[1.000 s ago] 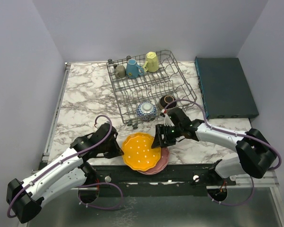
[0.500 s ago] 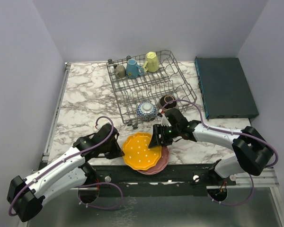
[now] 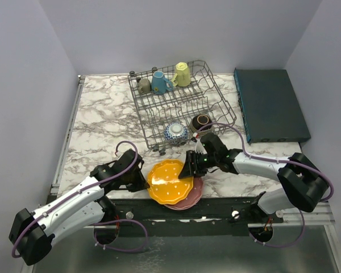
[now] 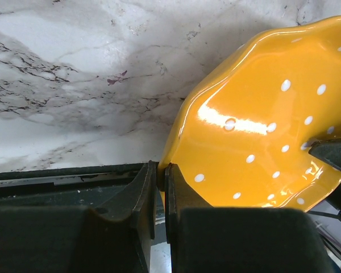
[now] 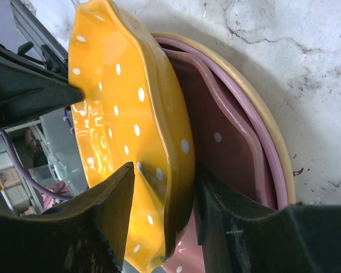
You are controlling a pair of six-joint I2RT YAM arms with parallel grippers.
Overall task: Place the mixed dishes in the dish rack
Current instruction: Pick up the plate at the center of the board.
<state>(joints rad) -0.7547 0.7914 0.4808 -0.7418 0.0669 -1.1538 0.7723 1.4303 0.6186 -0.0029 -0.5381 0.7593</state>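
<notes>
At the near edge, orange plate [image 3: 169, 182] in tight left fingers [image 4: 141, 196]; right fingers [image 5: 105, 219] astride, grip unclear.

Between black left tool [image 4: 160, 173] and black right tool [image 5: 163, 182]: orange plate [image 3: 169, 182], white dots. Beside right tool: pink plate [image 5: 227, 148], white dots. Under tools: bench [image 3: 102, 114], white marble, grey veins. Beyond tools: grey wire dish rack [image 3: 176, 105]; yellow mug [image 3: 182, 74], blue mug [image 3: 159, 83], grey-olive mug [image 3: 144, 86].
</notes>
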